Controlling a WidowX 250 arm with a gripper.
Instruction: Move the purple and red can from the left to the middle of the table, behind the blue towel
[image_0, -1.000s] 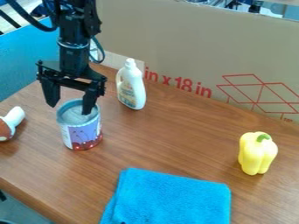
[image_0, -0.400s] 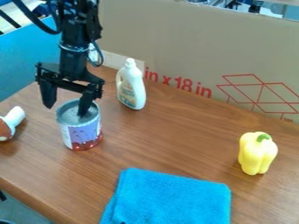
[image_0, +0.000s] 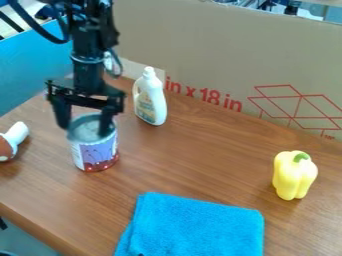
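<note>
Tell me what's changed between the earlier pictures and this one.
The pincer has moved a little to the picture's right and slightly lower, at the top of the can. The can seems to have shifted very slightly right too. The pincer's fingers remain apart. The bottle, yellow pepper, blue cloth and white-handled object stayed put.

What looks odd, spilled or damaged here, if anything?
Nothing stands out: the can, white bottle and pepper stand upright, the blue cloth lies flat, and no spill shows. The tool is open at the can.
</note>
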